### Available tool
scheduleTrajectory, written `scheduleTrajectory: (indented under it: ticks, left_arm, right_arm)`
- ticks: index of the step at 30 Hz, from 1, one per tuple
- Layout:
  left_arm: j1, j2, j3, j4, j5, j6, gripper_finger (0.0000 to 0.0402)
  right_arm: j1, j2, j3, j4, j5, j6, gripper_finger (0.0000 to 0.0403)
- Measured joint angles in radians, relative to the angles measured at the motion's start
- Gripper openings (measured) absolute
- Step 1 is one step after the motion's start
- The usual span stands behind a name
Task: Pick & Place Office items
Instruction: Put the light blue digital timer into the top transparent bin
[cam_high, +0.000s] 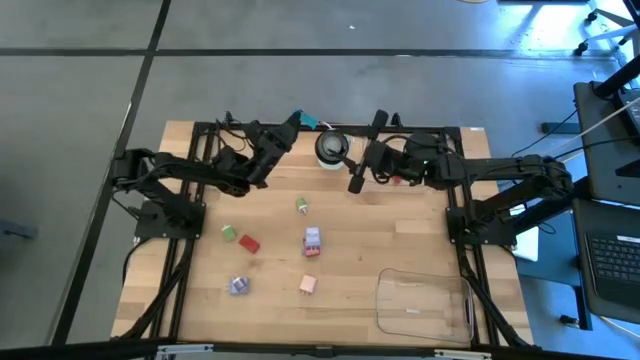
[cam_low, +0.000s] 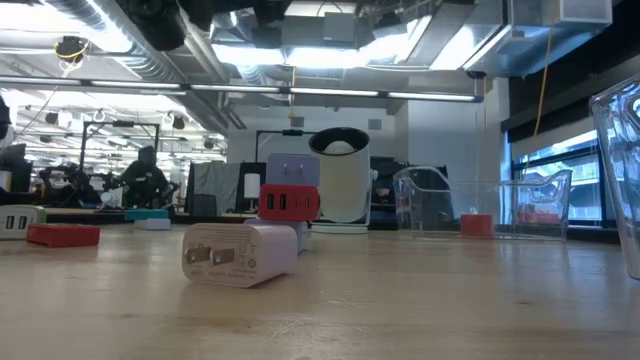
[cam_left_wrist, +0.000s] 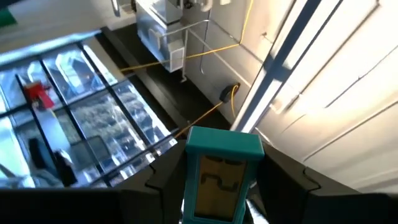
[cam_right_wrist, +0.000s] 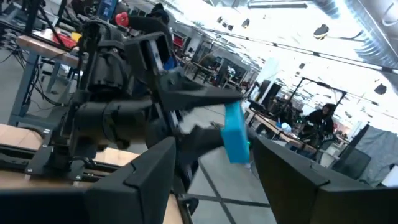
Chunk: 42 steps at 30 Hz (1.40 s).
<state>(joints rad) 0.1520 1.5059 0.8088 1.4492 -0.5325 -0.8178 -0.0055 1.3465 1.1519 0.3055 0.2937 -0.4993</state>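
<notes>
Landmark: the round white-and-black canister (cam_high: 330, 148) at the far edge of the table (cam_high: 400, 235).

Nearest the front edge, well in front of the canister: a lilac block (cam_high: 238, 286), a pink block (cam_high: 308, 284) and, off to the right-arm side, a clear tray (cam_high: 422, 304) lying empty. Closer to the canister come a red block (cam_high: 249, 243), a green block (cam_high: 229, 233), a lilac-and-red stacked piece (cam_high: 312, 239) and a small green piece (cam_high: 302, 206). In the low view the foremost white block (cam_low: 240, 253) shows plug prongs on its end, so these read as small chargers: hard plastic shells, light, rigid, probably a bit slick. Best taken across the flat sides, not on the prong end.

Beside the canister, on the left-arm side: the left gripper (cam_high: 293, 125) is raised above the table's far edge, clenched on a teal block (cam_high: 305, 121). The left wrist view shows that teal block (cam_left_wrist: 223, 175) upright between the two fingers, held by its flat sides. The arm is stretched from its base toward the canister, wrist lifted.

On the canister's other side, the right gripper (cam_high: 366, 150) hangs close by, fingers parted and holding nothing visible. Its wrist camera looks across at the left arm and the teal block (cam_right_wrist: 235, 132). A handover is my guess.
</notes>
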Motion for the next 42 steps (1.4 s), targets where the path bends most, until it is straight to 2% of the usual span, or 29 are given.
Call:
scheduleTrajectory:
  ticks: [3,9,14,22,28,42]
  left_arm:
    - [-0.002,0.035,0.030,-0.003,0.025,-0.051,0.0162]
    - [0.000,0.083,0.100,-0.001,0.146,-0.073,0.0161]
    - [0.000,0.084,0.099,-0.003,0.151,-0.068,0.0162]
    - [-0.001,0.083,0.099,-0.004,0.145,-0.051,0.0160]
    - [0.000,0.083,0.098,-0.011,0.150,-0.052,0.0164]
    - [-0.016,0.083,0.098,-0.011,0.225,-0.060,0.0162]
  right_arm:
    - [0.002,0.021,0.000,0.027,-0.014,-0.039,0.0219]
    - [0.001,0.039,0.000,0.054,-0.002,-0.044,0.0219]
    - [0.005,0.035,0.000,0.050,0.055,-0.067,0.0219]
    - [0.032,0.032,0.000,0.053,0.076,-0.106,0.0219]
    - [0.040,0.030,0.000,0.062,0.179,-0.166,0.0219]
    - [0.025,0.035,0.000,0.076,0.155,-0.088,0.0216]
